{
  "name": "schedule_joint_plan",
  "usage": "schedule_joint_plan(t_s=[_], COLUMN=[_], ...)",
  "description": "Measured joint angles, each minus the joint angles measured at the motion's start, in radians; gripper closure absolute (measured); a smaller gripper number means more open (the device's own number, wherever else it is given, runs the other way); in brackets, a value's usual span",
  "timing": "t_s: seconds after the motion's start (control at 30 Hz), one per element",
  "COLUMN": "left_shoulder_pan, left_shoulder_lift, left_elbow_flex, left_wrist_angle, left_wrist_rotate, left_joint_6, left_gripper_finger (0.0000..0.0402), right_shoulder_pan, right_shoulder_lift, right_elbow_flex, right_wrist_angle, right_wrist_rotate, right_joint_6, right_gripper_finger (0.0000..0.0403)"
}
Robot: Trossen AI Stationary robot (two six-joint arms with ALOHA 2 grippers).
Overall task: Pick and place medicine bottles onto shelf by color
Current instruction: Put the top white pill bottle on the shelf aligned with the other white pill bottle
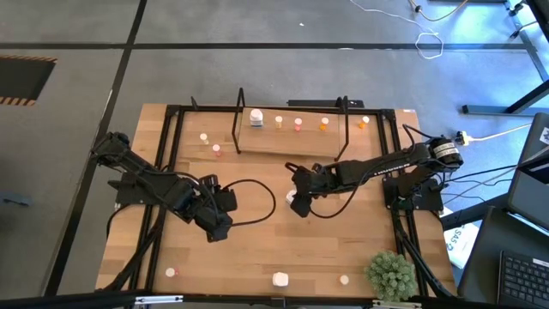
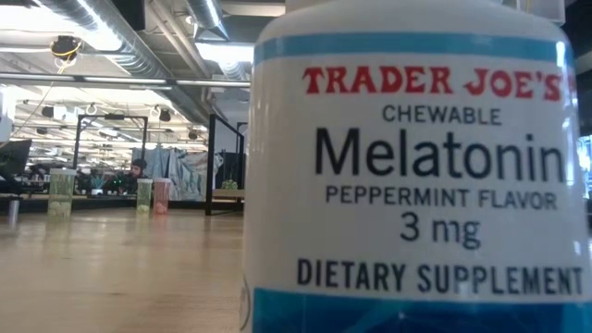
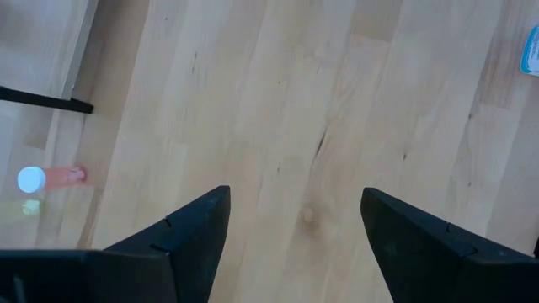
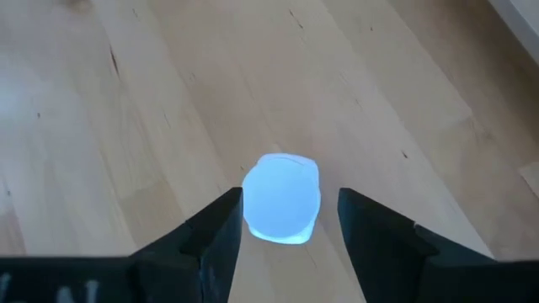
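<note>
Low view, nearest thing: a big white melatonin bottle (image 2: 416, 176) fills the right of the frame, standing on the counter (image 2: 111, 277). Rigid plastic, smooth label, probably light; slippery if pinched on the label.

High view, bottom edge: three loose bottles on the counter (image 1: 257, 249), a pinkish one (image 1: 171, 272) lower left, a chunky white one (image 1: 280, 279) bottom centre, a cream one (image 1: 344, 279) to its right, next to the green plant (image 1: 391, 273).

Mid frame: right claw (image 1: 298, 202) sits over a white bottle (image 1: 293, 199) near frame centre. Right wrist view shows the white cap (image 4: 282, 198) between the two fingers (image 4: 221, 231), fingers spread either side with a small gap each side, so not clenched yet as far as I can tell; contact is hard to rule out. Take it by the round sides below the cap, squared up, since a round hard body can squirt out of an off-centre pinch. Stiff enough for a firm squeeze, not fragile.

Left claw (image 1: 214, 225) waits at centre left, released and empty, fingers wide over bare wood in its wrist view (image 3: 295, 223); a small pink bottle (image 3: 50, 178) lies at that frame's left edge.

Far: shelf (image 1: 292, 137) in the upper centre, already carrying a white bottle (image 1: 256, 118) at its left, then small cream, pink and orange ones to the right. A small cream bottle and a small pink one (image 1: 210, 143) stand just left of it.
</note>
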Motion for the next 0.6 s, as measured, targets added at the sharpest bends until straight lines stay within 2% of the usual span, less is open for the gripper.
schedule_joint_plan(t_s=[0.2, 0.6], left_shoulder_pan=[0.0, 0.001], left_shoulder_lift=[0.0, 0.0], left_elbow_flex=[0.0, 0.0], left_wrist_angle=[0.0, 0.008], left_wrist_rotate=[0.0, 0.0], left_joint_6=[0.0, 0.0], left_gripper_finger=[0.0139, 0.0139], right_shoulder_pan=[0.0, 0.031], right_shoulder_lift=[0.033, 0.03], right_elbow_flex=[0.0, 0.0], right_wrist_angle=[0.001, 0.014], right_wrist_rotate=[-0.007, -0.008], right_joint_6=[-0.003, -0.008], right_gripper_finger=[0.0185, 0.0073])
